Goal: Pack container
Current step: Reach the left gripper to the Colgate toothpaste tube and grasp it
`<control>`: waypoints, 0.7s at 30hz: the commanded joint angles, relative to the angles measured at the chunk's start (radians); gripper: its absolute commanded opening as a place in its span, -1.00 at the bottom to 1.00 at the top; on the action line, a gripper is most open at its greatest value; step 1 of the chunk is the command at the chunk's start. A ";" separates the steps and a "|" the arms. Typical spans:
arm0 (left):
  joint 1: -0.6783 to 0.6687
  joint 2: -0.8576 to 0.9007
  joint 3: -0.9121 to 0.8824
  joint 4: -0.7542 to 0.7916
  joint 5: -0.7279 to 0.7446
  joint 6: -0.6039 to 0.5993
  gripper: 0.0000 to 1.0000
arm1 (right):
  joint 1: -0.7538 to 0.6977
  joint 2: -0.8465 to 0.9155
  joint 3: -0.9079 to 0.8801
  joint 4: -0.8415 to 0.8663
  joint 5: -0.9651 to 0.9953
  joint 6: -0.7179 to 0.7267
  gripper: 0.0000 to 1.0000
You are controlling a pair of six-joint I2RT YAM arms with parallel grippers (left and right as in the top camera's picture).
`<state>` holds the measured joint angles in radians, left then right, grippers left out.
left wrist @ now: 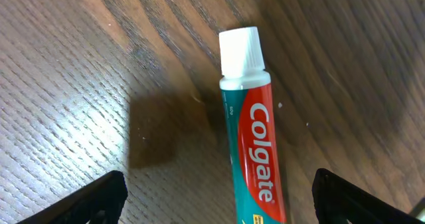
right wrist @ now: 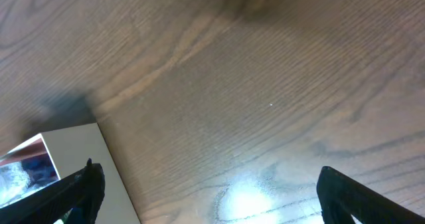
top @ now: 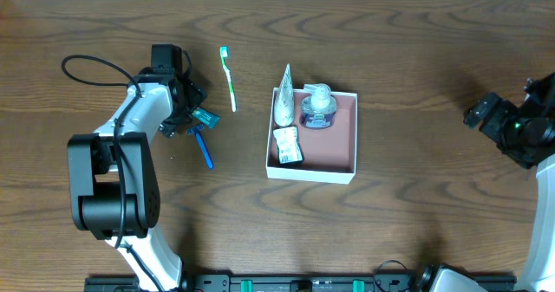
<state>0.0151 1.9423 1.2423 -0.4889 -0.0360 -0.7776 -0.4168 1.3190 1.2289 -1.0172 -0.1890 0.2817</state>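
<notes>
The container (top: 310, 175) is a square white box with a pinkish inside at the table's middle. It holds a white pouch (top: 284, 106), a small blue-and-clear bottle (top: 318, 108) and a small packet (top: 288, 145). My left gripper (top: 192, 110) is open just above a teal and red Colgate toothpaste tube (top: 206, 116) lying on the table left of the container. In the left wrist view the tube (left wrist: 252, 137), with its white cap, lies between the open fingers (left wrist: 219, 207), nearer the right one. My right gripper (top: 486, 114) is open and empty, far to the right.
A green toothbrush (top: 229, 80) lies on the table between the left gripper and the container. A blue-handled item (top: 204, 149) lies just in front of the left gripper. The right wrist view shows the open fingers (right wrist: 209, 204) over wood and a container corner (right wrist: 106, 177).
</notes>
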 commanded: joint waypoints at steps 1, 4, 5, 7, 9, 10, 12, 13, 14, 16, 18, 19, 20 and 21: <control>0.001 0.037 0.012 -0.006 0.004 0.025 0.80 | -0.006 -0.013 0.009 0.000 0.002 0.010 0.98; 0.001 0.061 0.012 -0.006 0.023 0.030 0.80 | -0.006 -0.013 0.009 0.000 0.002 0.010 0.98; 0.001 0.071 0.012 -0.005 0.034 0.033 0.80 | -0.006 -0.013 0.009 0.000 0.002 0.010 0.98; 0.001 0.083 0.012 -0.007 0.055 0.033 0.79 | -0.006 -0.013 0.009 0.000 0.002 0.010 0.98; 0.001 0.087 0.012 -0.016 0.076 0.041 0.72 | -0.006 -0.013 0.009 0.000 0.002 0.010 0.99; 0.001 0.087 0.012 -0.026 0.082 0.041 0.67 | -0.006 -0.013 0.009 0.000 0.002 0.010 0.98; 0.001 0.087 0.012 -0.050 0.082 0.043 0.48 | -0.006 -0.013 0.009 0.000 0.002 0.010 0.99; 0.001 0.087 0.012 -0.064 0.082 0.044 0.37 | -0.006 -0.013 0.009 0.000 0.002 0.010 0.98; 0.001 0.087 0.012 -0.083 0.081 0.045 0.22 | -0.006 -0.013 0.009 0.000 0.002 0.010 0.99; 0.002 0.087 0.012 -0.111 0.081 0.051 -0.01 | -0.006 -0.013 0.009 0.000 0.002 0.010 0.99; 0.002 0.087 0.012 -0.137 0.077 0.053 -0.11 | -0.006 -0.013 0.009 0.000 0.002 0.010 0.98; 0.002 0.087 0.012 -0.144 0.077 0.071 -0.13 | -0.006 -0.013 0.009 0.000 0.002 0.010 0.99; 0.002 0.087 0.012 -0.148 0.077 0.088 -0.15 | -0.006 -0.013 0.009 0.000 0.002 0.010 0.98; 0.002 0.087 0.012 -0.155 0.077 0.099 -0.23 | -0.006 -0.013 0.009 0.000 0.002 0.010 0.99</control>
<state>0.0170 1.9835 1.2675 -0.6209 0.0174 -0.7200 -0.4168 1.3190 1.2289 -1.0172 -0.1890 0.2817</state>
